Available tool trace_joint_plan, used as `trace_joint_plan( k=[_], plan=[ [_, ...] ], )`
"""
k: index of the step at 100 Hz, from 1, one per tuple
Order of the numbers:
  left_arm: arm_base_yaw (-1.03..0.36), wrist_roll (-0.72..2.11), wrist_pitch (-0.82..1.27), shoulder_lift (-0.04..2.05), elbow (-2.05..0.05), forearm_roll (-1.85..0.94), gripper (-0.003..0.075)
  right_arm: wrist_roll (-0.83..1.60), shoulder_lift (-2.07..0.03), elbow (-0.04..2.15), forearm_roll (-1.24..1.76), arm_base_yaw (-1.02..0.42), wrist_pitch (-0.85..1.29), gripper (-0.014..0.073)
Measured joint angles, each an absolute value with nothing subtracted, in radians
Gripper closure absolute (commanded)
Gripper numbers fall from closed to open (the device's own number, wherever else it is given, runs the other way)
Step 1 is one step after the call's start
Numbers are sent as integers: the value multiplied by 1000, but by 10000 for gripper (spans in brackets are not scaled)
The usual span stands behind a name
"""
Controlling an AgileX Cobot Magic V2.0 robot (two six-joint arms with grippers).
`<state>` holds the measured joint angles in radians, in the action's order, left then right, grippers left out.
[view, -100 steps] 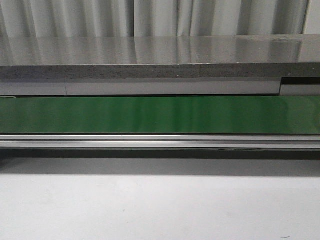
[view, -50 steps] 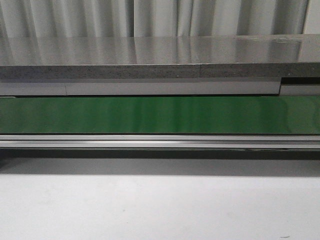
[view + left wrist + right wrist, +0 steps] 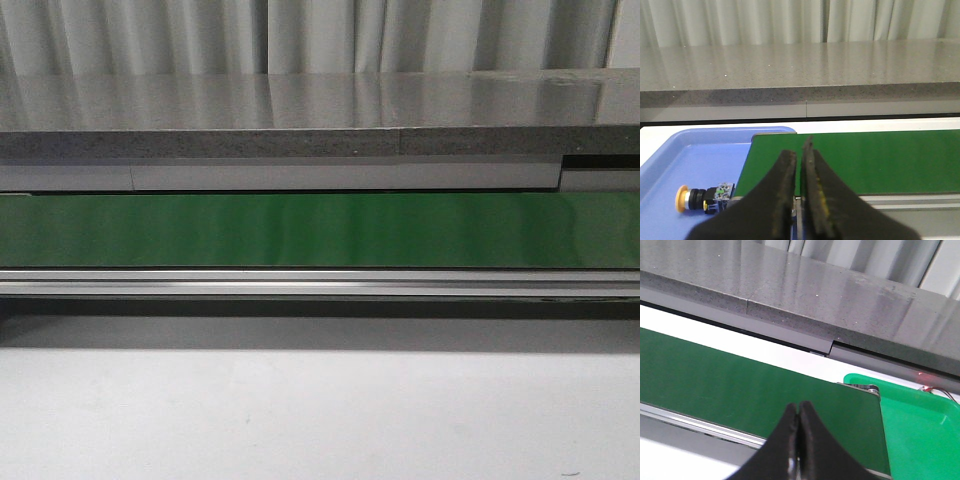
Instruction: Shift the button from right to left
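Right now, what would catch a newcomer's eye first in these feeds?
The green conveyor belt runs across the whole front view, bare of parts. In the left wrist view, the button lies on its side in the blue tray at the belt's end. The right wrist view shows a green bin at the belt's other end.

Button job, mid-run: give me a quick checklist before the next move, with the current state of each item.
1. Button located: ok, lying on its side in the blue tray.
2. Button on the green belt: not ok, belt bare in the front view.
3. Left pincer empty: ok, nearly closed on nothing.
4. Right pincer empty: ok, closed on nothing.
5. Green tray contents: cannot tell, only partly in view.
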<state>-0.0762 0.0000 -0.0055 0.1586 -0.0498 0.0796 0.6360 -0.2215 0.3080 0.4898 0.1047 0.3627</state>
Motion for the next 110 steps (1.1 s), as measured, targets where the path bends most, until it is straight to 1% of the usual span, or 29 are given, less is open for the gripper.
trace_joint_plan(
  k=[8, 21, 110],
  plan=[
    [-76, -17, 0, 82, -2, 80, 715, 636, -222, 308, 490, 105, 363, 661],
    [-76, -39, 0, -4, -2, 80, 715, 636, -222, 308, 490, 105, 363, 661],
    [-76, -65, 27, -5, -2, 97, 715, 636, -222, 308, 490, 105, 364, 661]
  ],
)
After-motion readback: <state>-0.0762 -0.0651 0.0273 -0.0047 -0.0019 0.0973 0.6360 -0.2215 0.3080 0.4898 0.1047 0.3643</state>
